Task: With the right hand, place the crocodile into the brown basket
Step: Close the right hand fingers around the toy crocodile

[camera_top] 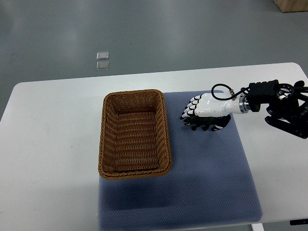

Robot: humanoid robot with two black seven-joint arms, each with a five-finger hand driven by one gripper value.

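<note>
Overhead, a white tabletop (53, 144) carried a blue-grey mat (207, 178), and a brown basket (166, 139) of woven wicker stood on the mat's left part, its inside bare. Just to the basket's right, the right hand (202, 111), white with dark tips, reached in from the picture's right edge on a black arm. Its fingers (190, 107) were curled downward over the crocodile (204, 126), a small dark green toy beneath the palm. The view was too small to tell whether the fingers had closed around the toy, or whether it was lifted clear of the mat or lay on it. No left hand showed anywhere. As a judgement, the task was at its grasping stage: the crocodile sat outside the basket, near its right rim, so the short carry leftward over the rim and the release were not yet done.
</note>
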